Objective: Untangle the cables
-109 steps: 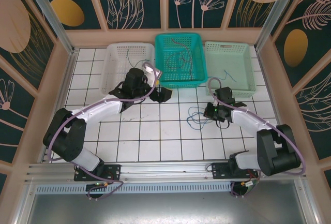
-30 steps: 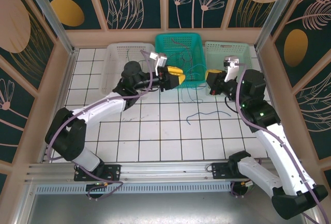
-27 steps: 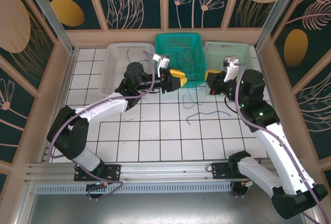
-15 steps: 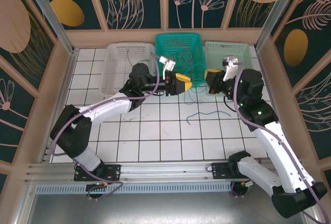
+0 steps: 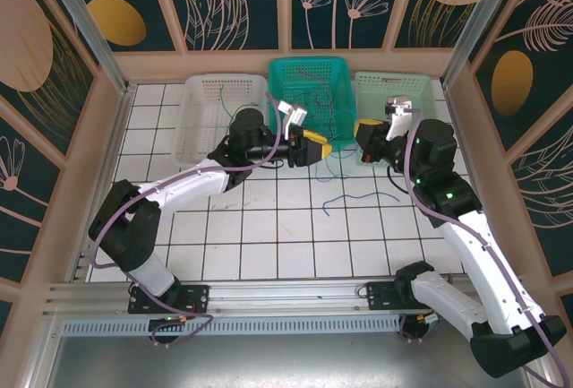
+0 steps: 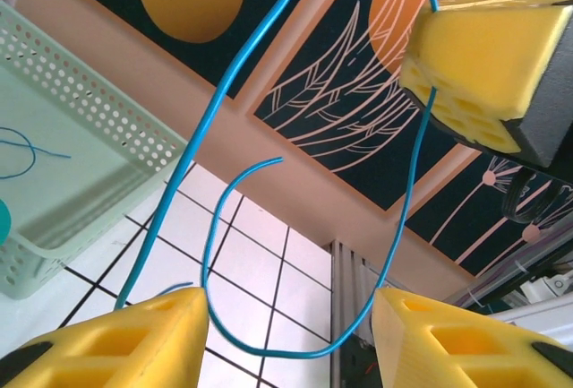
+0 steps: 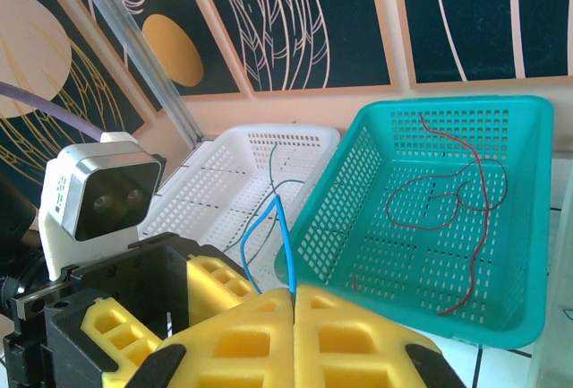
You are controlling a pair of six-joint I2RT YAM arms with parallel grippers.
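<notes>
My right gripper (image 7: 294, 291) (image 5: 363, 130) is shut on a thin blue cable (image 7: 285, 232), raised in front of the teal basket (image 5: 349, 92). That cable (image 6: 286, 355) droops in a loop between the open yellow fingers of my left gripper (image 6: 291, 334) (image 5: 315, 148), which sits just left of the right one. The loop lies against the left finger and is not pinched. A second blue cable (image 5: 358, 198) lies loose on the tiles. Dark red cables (image 7: 448, 200) curl in the teal basket. A green cable (image 7: 273, 168) rests in the white basket (image 5: 201, 128).
A pale green basket (image 5: 421, 119) stands at the back right, with another blue cable (image 6: 22, 150) in it. All three baskets line the back wall. White tiles stretch toward the near rail (image 5: 286, 294). The walls close in on both sides.
My left gripper has slid right from the teal basket's front left corner toward the right gripper and closed partway. The right gripper, earlier low on the tiles, holds the blue cable aloft and stays still.
</notes>
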